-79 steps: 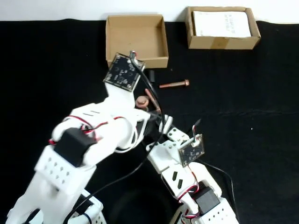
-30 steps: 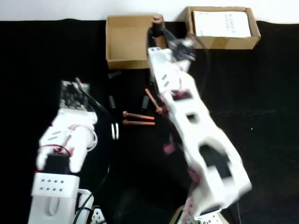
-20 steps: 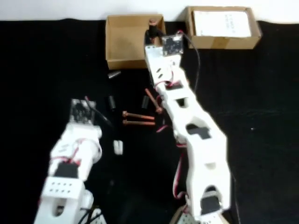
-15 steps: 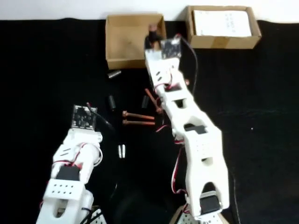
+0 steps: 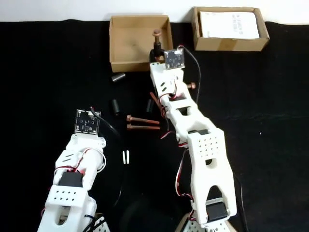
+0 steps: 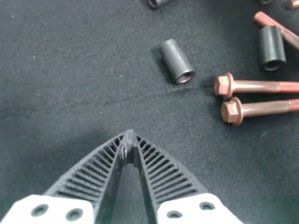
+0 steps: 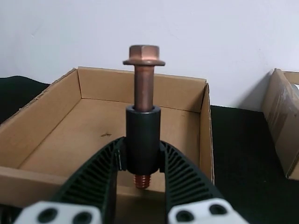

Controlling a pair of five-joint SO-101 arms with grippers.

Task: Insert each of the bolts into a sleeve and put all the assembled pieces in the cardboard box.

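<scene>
Over the near edge of the cardboard box the right gripper is now being held. About two and a half seconds ago both arms were being kept close together at the middle of the table. Since then the right arm has been carried out to the box and the left arm has been drawn back toward its base. From this it is being judged that one insertion is finished and that only the release is being awaited.

The jaws of the right gripper are being kept partly closed on a black sleeve, which is being gripped upright by its lower half. A copper bolt is being carried through this sleeve, its head standing above and its threaded tip showing below.

The left gripper is being held above the black cloth with its fingertips touching and nothing between them. Beyond it a loose sleeve is lying on its side. Near that, a farther bolt and a nearer bolt are lying side by side. More assemblies are therefore being left to do.
</scene>
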